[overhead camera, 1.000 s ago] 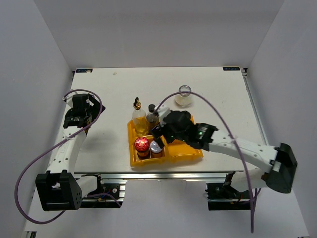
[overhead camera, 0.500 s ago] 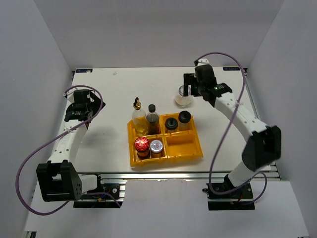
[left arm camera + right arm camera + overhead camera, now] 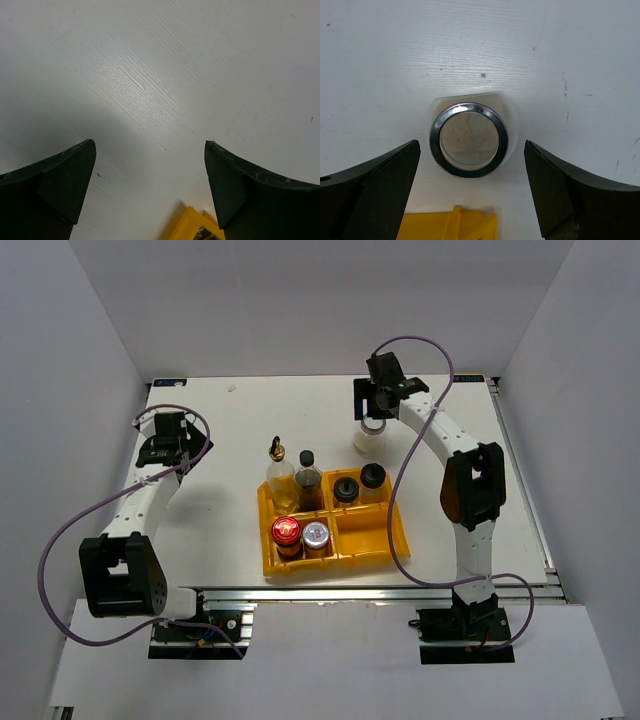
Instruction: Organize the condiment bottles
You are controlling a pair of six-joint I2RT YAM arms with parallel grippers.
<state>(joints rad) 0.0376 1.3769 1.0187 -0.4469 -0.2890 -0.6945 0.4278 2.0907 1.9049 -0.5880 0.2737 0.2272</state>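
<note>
A white surface (image 3: 220, 420) with a fine grain and a few dark specks sits boxed in by plain pale walls on the left, right and far sides. A metal rail runs along its near edge.

The yellow tray (image 3: 372, 538) lies toward the near middle. Its far-left compartment holds the clear gold-topped bottle (image 3: 279, 476) and the tall dark black-capped bottle (image 3: 307, 480). Its far-right compartment holds the two black-lidded shakers (image 3: 346, 489). Its near-left compartment holds the red-lidded jar (image 3: 286, 532) and the silver-lidded jar (image 3: 316, 535).

The wide clear jar (image 3: 370, 439) stands upright on the surface just beyond the tray's far-right corner, apart from it.

The right end effector (image 3: 471, 144) hangs over this jar, its fingers spread wide to either side with gaps showing.

The left end effector (image 3: 149, 145) is well left of the tray, fingers apart over bare surface, holding nothing.
</note>
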